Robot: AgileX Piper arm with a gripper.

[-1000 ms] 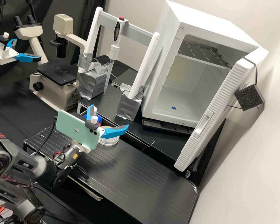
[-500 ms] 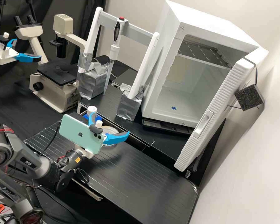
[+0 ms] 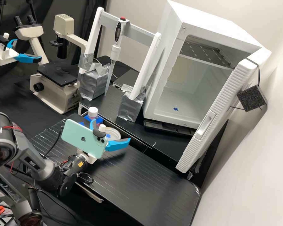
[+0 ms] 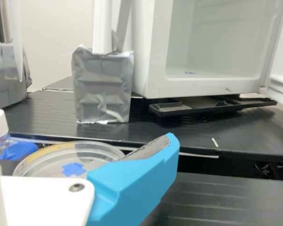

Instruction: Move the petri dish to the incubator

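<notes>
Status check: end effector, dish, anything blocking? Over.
End effector open, empty. Dish on bench, outside incubator. Bottle close beside dish; incubator door open.

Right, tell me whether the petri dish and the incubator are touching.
Apart: the high view shows a stretch of black bench between the petri dish and the incubator.

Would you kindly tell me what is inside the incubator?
Inside the incubator are a slotted shelf, high up, and a blue mark on the floor. In the high view, the open door covers part of the interior's right side.
</notes>
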